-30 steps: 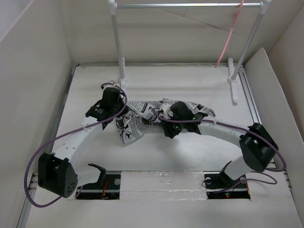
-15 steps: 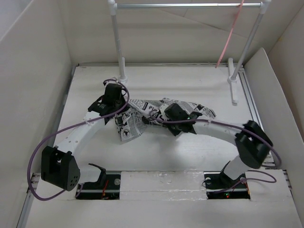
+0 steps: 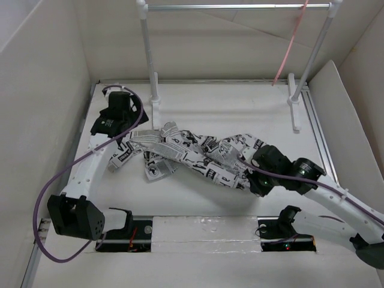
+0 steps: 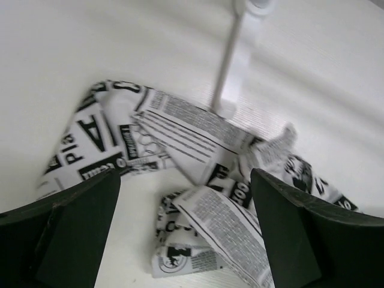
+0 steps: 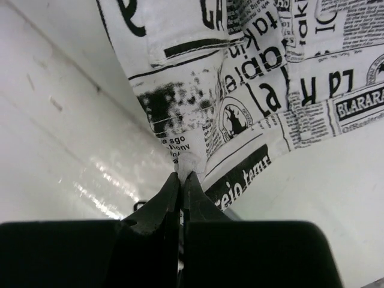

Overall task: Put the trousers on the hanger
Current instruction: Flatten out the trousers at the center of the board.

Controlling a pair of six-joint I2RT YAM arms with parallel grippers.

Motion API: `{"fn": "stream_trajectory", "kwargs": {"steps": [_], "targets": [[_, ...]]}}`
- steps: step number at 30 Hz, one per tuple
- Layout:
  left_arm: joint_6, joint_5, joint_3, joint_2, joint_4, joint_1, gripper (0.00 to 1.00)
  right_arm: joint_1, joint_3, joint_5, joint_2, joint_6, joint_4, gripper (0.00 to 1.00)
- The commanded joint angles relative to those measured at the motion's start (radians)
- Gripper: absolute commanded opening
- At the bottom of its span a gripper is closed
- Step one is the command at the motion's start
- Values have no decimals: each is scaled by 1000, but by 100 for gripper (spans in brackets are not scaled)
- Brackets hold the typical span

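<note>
The trousers, white with black newspaper print, lie stretched in a crumpled band across the table from left to near right. My right gripper is shut on a pinch of their right end, and in the right wrist view the cloth rises from the closed right gripper. My left gripper hovers open above their left end, holding nothing. The left wrist view looks down between the left gripper fingers at the folded cloth. The pink hanger hangs on the rack's bar at the back right.
A white-posted rack with a silver bar stands at the back, its feet on the table; one foot lies just beyond the trousers. White walls enclose the table on the left, right and back.
My right gripper has dragged the trousers' end toward the near right, pulling the bundle out long. My left gripper has let go of the cloth, opened, and drawn back to the far left.
</note>
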Motion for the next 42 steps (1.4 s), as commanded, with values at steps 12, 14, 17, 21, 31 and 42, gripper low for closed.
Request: {"fn": "stream_trajectory", "kwargs": {"steps": [12, 14, 17, 21, 31, 42], "targets": [[-382, 437, -607, -354, 197, 44, 29, -79, 135, 187, 16, -15, -155, 0], [-398, 441, -641, -378, 158, 18, 44, -195, 141, 95, 56, -149, -57, 0], [-395, 458, -658, -379, 170, 17, 54, -263, 161, 13, 90, -199, -9, 0], [-407, 472, -687, -303, 237, 17, 67, -297, 210, 2, 126, -253, 17, 0], [-383, 420, -652, -189, 332, 17, 32, -369, 190, -29, 119, -289, 63, 0], [-321, 335, -653, -56, 386, 17, 22, -409, 236, -35, 133, -308, 70, 0]]}}
